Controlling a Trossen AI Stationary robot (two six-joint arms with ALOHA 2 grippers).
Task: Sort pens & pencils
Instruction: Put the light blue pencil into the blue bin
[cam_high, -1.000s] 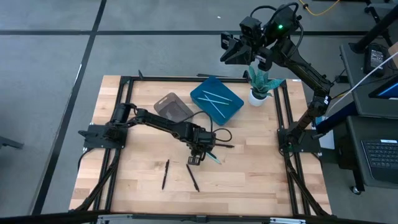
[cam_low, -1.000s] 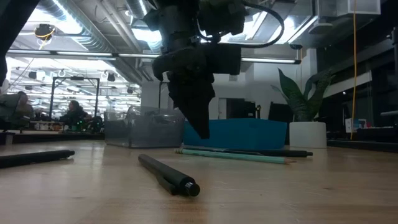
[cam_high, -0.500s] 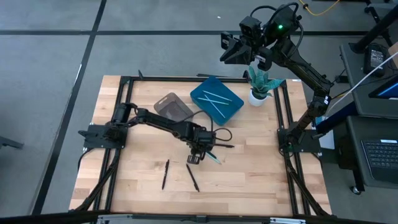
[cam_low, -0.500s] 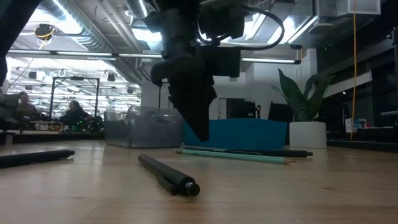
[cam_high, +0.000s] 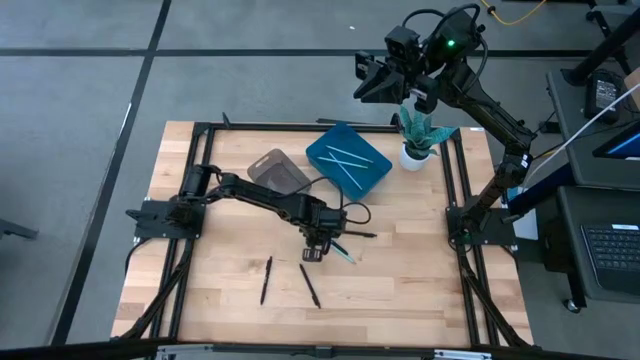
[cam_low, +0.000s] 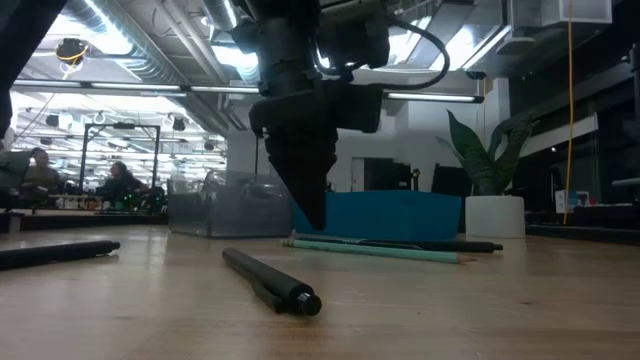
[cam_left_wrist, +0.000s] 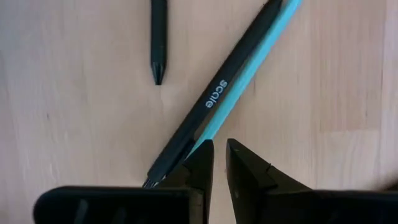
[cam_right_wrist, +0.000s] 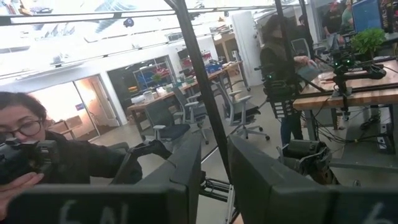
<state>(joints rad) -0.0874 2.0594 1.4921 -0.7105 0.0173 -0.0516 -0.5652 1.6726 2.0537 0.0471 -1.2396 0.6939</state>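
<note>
At mid-table a black pen (cam_left_wrist: 217, 99) lies pressed against a light blue pencil (cam_left_wrist: 264, 53); both rest flat on the wood. My left gripper (cam_left_wrist: 219, 163) points down over their near ends, and the low view shows it (cam_low: 312, 215) hovering just above the table. Its fingers stand a narrow gap apart with nothing between them. Two more black pens (cam_high: 266, 278) (cam_high: 310, 285) lie nearer the front edge. My right gripper (cam_right_wrist: 214, 168) waits open, raised high beyond the table's far right (cam_high: 370, 82).
A blue tray (cam_high: 330, 150) holding three light blue pencils (cam_high: 348, 157) sits at the back, with a clear grey container (cam_high: 278, 172) to its left and a potted plant (cam_high: 418, 140) to its right. A person shows in the room in the right wrist view.
</note>
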